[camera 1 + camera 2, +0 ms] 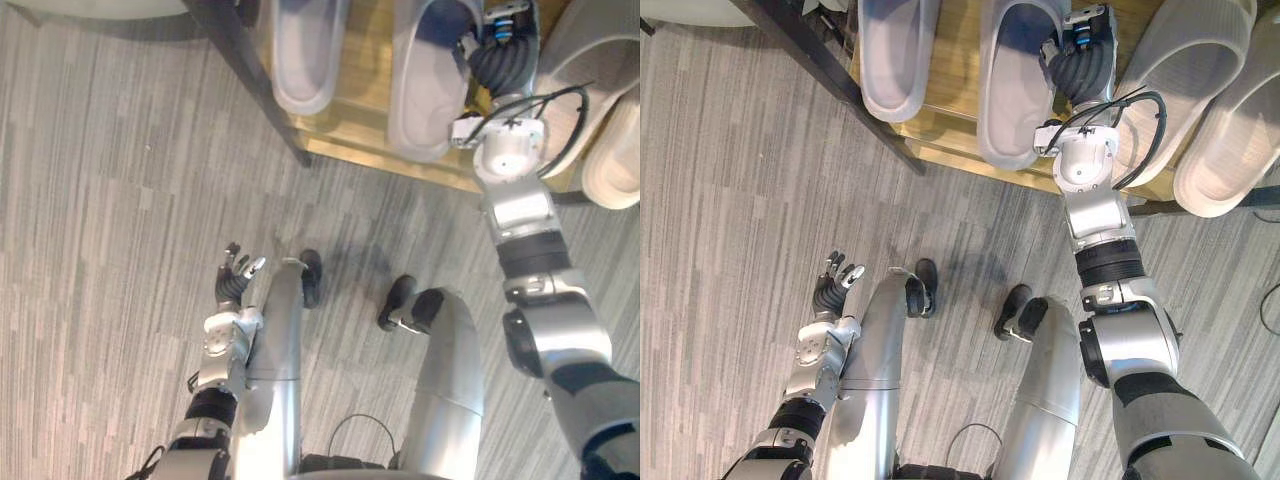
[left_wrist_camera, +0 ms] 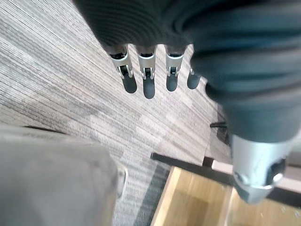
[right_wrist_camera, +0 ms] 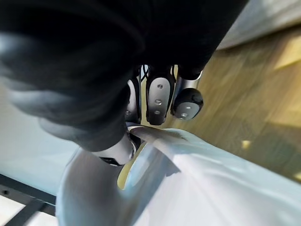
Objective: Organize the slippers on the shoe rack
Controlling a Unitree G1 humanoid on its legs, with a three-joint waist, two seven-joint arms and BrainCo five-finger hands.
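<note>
I've got my right hand [image 1: 1080,52] at top centre, fingers curled pinching the grey slipper [image 1: 1012,95] just left of it, long axis running top-to-bottom, while my left hand [image 1: 235,280] hangs spread, well apart at lower left.

Shoe rack [image 1: 955,70] ahead, at the far edge of the floor [image 1: 730,200]; four slippers side by side on its shelf, counted from the left: first slipper [image 1: 895,60]; second slipper [image 1: 1012,90] just right of it; third slipper [image 1: 1185,75] further right; fourth slipper [image 1: 1230,150] just beside the third, rightmost. Right hand [image 1: 1080,55] between second and third, pinching the second's right rim; left hand [image 1: 835,280] low left over the floor, well apart from the rack.
</note>
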